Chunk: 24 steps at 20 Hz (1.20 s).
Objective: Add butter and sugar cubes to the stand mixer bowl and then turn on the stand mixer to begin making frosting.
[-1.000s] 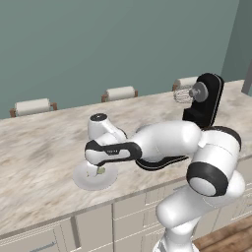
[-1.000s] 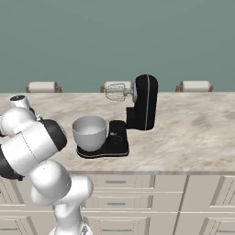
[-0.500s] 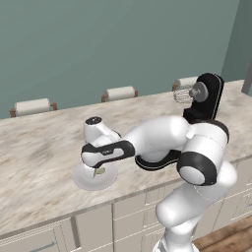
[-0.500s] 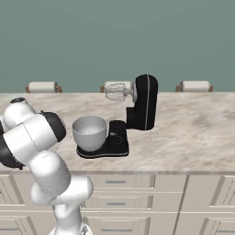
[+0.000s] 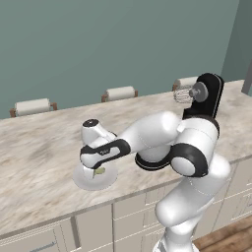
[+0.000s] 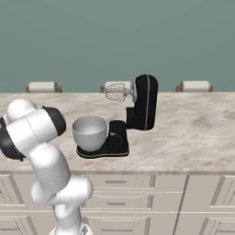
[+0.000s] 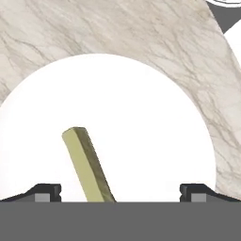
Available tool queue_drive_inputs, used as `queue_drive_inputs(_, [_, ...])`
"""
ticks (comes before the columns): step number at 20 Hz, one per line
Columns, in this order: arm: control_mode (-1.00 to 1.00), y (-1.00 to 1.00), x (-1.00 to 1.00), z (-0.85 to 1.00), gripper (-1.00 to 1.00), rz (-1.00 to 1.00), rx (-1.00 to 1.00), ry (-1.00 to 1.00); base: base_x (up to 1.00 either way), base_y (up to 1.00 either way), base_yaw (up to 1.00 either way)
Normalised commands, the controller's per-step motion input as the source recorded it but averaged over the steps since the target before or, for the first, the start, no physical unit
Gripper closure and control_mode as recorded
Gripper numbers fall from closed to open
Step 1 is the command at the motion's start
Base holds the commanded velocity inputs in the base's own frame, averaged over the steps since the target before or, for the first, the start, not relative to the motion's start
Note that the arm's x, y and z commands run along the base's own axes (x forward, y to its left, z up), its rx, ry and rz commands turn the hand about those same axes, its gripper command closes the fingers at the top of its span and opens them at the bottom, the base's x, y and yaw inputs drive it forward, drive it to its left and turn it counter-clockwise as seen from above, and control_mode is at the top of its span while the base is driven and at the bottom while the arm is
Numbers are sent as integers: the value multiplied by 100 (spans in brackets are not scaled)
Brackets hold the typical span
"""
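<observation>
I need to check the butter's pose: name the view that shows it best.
The hand view: the butter lies slanted on the white plate, between open jaws. The left base view shows a sliver under the hand.

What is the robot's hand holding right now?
Nothing yet. The gripper is wide open over the plate, and the butter lies on the plate between its fingertips, not pinched.

Marble counter [image 6: 193,124]: carries a round white plate [image 5: 83,180] near its front edge. Three chair backs [image 6: 194,86] behind its far edge. Drawer fronts [image 6: 114,202] beneath. Teal wall [image 6: 114,36] behind.
</observation>
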Motion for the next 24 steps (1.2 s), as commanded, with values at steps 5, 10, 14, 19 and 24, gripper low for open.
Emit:
queue_drive_inputs(5, [-100,-22,26,-14,-100,11,0,0,0,0,0])
queue_drive_inputs(10, [-100,-18,14,-15,-100,9,0,2,0,0,0])
queue_drive_inputs(14, [-100,-14,11,-17,-100,8,0,4,0,0,0])
queue_drive_inputs(19, [-100,-12,16,-14,-100,8,0,4,0,0,0])
queue_drive_inputs(24, [-100,-10,17,-13,-100,7,0,4,0,0,0])
